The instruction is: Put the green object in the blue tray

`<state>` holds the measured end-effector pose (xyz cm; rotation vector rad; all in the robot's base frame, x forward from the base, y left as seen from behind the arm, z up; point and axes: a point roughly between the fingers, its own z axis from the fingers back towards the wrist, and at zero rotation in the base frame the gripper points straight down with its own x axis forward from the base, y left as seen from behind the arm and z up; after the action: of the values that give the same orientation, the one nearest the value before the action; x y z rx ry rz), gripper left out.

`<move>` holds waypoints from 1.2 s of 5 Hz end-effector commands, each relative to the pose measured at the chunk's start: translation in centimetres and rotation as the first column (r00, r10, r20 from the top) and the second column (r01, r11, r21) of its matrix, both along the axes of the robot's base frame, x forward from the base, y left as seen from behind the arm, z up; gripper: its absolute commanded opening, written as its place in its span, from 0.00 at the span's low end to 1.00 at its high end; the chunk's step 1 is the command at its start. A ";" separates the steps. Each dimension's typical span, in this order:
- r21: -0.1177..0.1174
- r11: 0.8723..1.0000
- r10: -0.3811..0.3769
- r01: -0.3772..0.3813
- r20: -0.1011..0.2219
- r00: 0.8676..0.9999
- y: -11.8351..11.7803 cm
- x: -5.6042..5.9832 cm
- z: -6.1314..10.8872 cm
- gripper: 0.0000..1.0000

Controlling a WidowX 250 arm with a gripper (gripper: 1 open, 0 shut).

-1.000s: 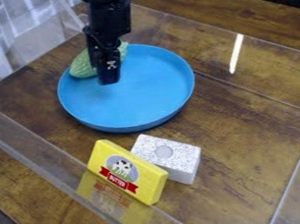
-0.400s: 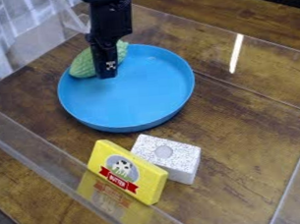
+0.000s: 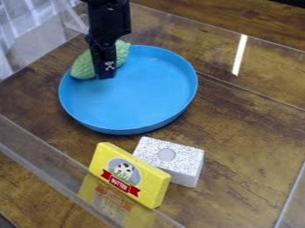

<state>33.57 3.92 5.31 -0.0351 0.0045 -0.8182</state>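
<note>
The black gripper (image 3: 106, 72) has barely moved since a second ago, pointing straight down at the green object (image 3: 89, 62), and whether the grab is made is unclear. That bumpy, knitted-looking oval lump sits at the far-left rim of the blue tray (image 3: 147, 96), a smooth round plastic dish.

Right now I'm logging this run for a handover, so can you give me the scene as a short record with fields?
gripper: gripper pointing down at the tray's far-left rim, shut, over the green object
green object: green object at the tray's far-left edge, partly hidden; whether it is gripped is unclear
blue tray: blue tray holds nothing else
other items: yellow box and white box side by side, nearer the camera
surface: wooden table
</note>
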 end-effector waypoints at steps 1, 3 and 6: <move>0.010 1.000 0.007 -0.008 0.092 0.996 0.6 1.0 3.0 1.00; 0.012 1.000 -0.008 0.007 0.091 0.996 0.4 1.2 3.5 0.00; 0.000 1.000 -0.018 0.018 0.076 0.997 0.3 1.3 2.8 0.00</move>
<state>33.75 3.73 5.77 -0.0490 0.0066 -0.8476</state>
